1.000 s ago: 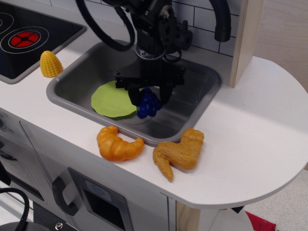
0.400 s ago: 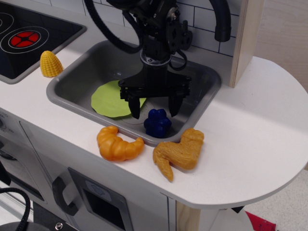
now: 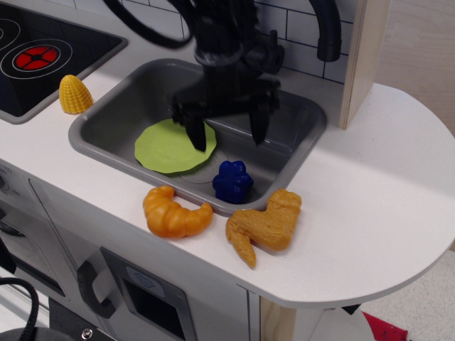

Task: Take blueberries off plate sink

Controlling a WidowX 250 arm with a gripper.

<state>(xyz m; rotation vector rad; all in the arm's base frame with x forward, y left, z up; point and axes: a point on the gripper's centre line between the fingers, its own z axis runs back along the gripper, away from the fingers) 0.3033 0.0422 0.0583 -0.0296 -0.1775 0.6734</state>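
White tiled wall (image 3: 298,28), wooden upright panel (image 3: 364,57), white counter (image 3: 384,206)

From here I count one cluster of blueberries (image 3: 232,182), one green plate (image 3: 165,147) and one grey sink (image 3: 302,135). On the white table (image 3: 377,199) there is one orange croissant (image 3: 174,213), one chicken piece (image 3: 266,224) and one yellow corn (image 3: 74,94). One stovetop (image 3: 43,57), one tool (image 3: 229,133).

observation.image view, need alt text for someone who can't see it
A black gripper hangs open above a grey toy sink, with dark blue blueberries lying on the sink floor beside a light green plate. On the white counter sit an orange croissant, a chicken piece and yellow corn.
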